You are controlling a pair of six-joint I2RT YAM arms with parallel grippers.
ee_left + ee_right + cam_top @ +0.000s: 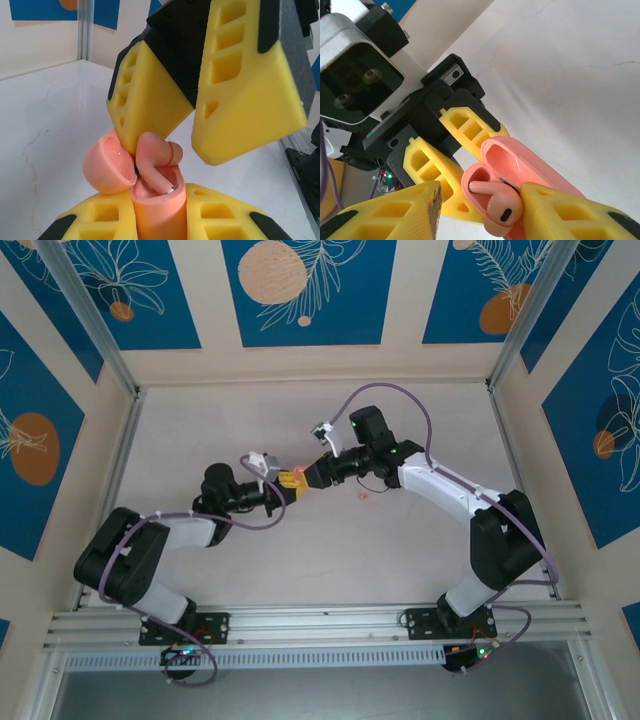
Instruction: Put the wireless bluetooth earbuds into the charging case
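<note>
right gripper (170, 152) is spread open, one yellow finger (150, 95) touching the tiny pale-pink earbud (155, 150) stem-down halfway in the small salmon-pink rounded plastic charging case (159, 207), lid open, clamped in the left gripper (157, 225) over the white table (50, 125)

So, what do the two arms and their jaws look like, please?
The left arm and the right arm look alike: white links between rounded black joints, with a purple cable looping along each. Small green lights glow on them. The jaws are bright yellow wedge-shaped blocks with rectangular hollow pockets and black patches, mounted on black bodies.
</note>
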